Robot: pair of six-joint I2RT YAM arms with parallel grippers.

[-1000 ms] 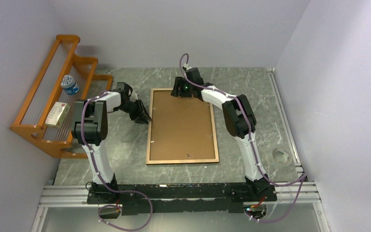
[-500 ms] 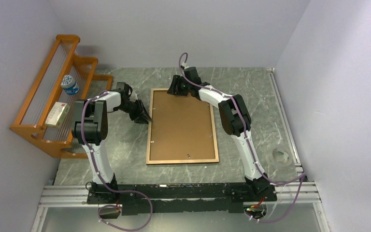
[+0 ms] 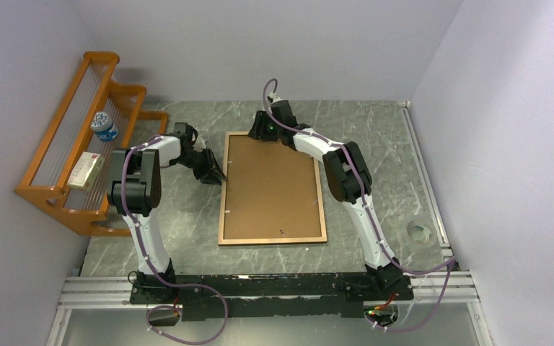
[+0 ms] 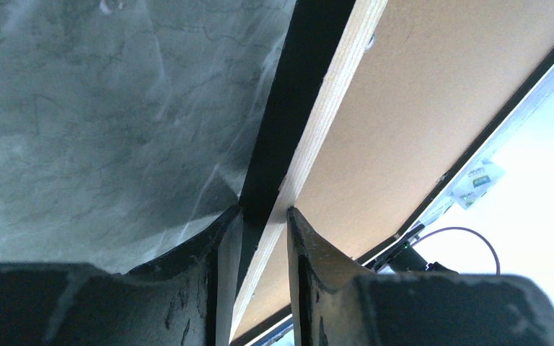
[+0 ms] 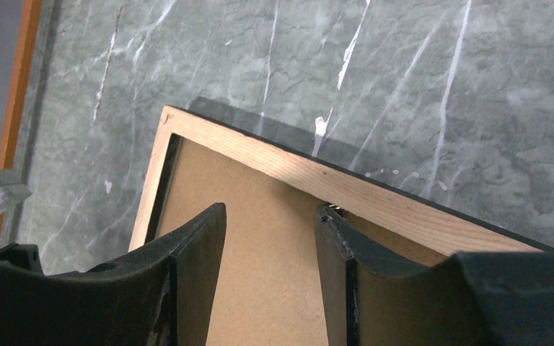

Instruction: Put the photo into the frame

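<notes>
The frame (image 3: 273,241) lies back side up in the middle of the table, its brown wood rails around a flat brown backing board (image 3: 270,187). The photo is not visible in any view. My left gripper (image 3: 218,176) is at the frame's left rail; in the left wrist view its jaws (image 4: 265,210) are partly open around that rail (image 4: 324,115). My right gripper (image 3: 263,133) is over the far left corner of the frame. In the right wrist view it (image 5: 270,209) is open and empty above the backing board (image 5: 260,288), just inside the far rail (image 5: 375,198).
An orange wooden rack (image 3: 79,158) stands along the left wall and holds a small bottle (image 3: 104,126) and a box (image 3: 85,171). A clear tape roll (image 3: 420,233) lies near the table's right edge. Walls close in on the left, back and right.
My right gripper has moved a little to the left along the frame's far rail. My left gripper and the frame have not moved.
</notes>
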